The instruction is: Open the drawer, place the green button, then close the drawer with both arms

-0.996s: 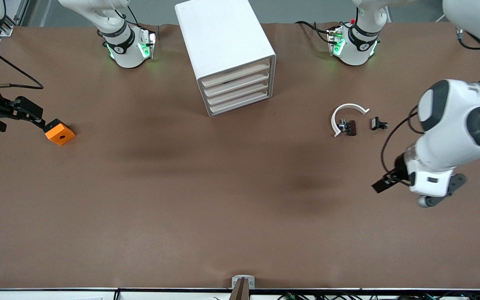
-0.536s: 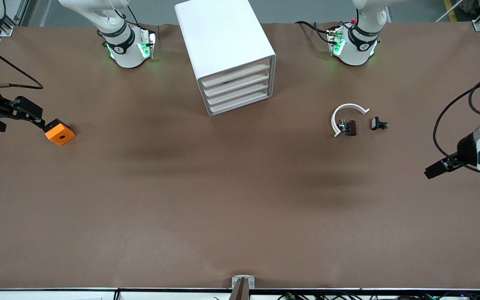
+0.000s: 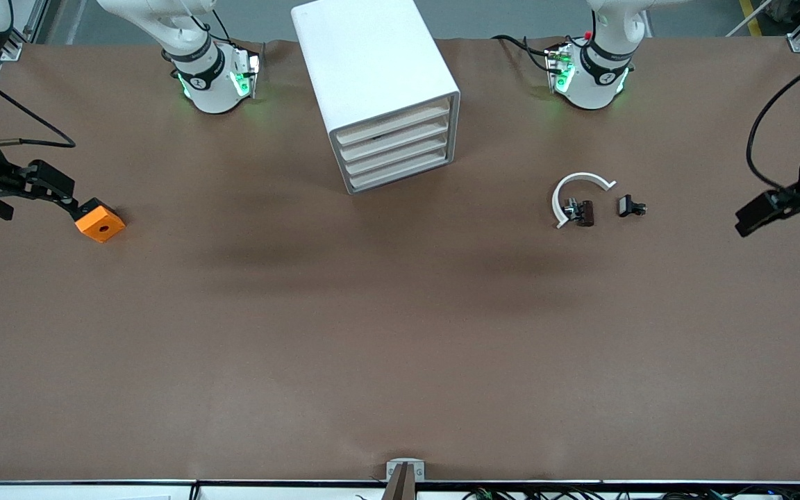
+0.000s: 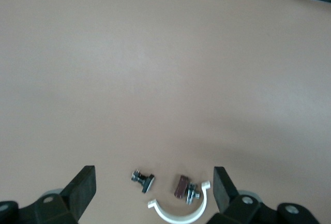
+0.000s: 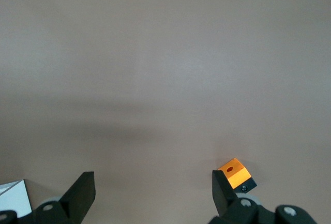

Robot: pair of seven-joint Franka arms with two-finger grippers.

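Observation:
The white drawer cabinet (image 3: 379, 90) stands at the table's robot edge between the two bases, all its drawers shut. No green-capped button shows in any view. My left gripper (image 3: 754, 214) hangs open and empty over the left arm's end of the table; in the left wrist view (image 4: 153, 193) its fingers stand wide apart. My right gripper (image 3: 67, 198) is open and empty at the right arm's end, high over the table and the orange block with a hole (image 3: 99, 221), which is not between the fingers. The block also shows in the right wrist view (image 5: 235, 172), below my right gripper (image 5: 152, 193).
A white C-shaped ring (image 3: 578, 189), a brown piece with metal pins (image 3: 582, 212) and a small black part (image 3: 630, 206) lie together toward the left arm's end. They also show in the left wrist view: ring (image 4: 178, 212), brown piece (image 4: 181, 186), black part (image 4: 144, 179).
The left arm has swung away from the small parts toward the left arm's end of the table and toward the robot edge. The right arm has barely moved.

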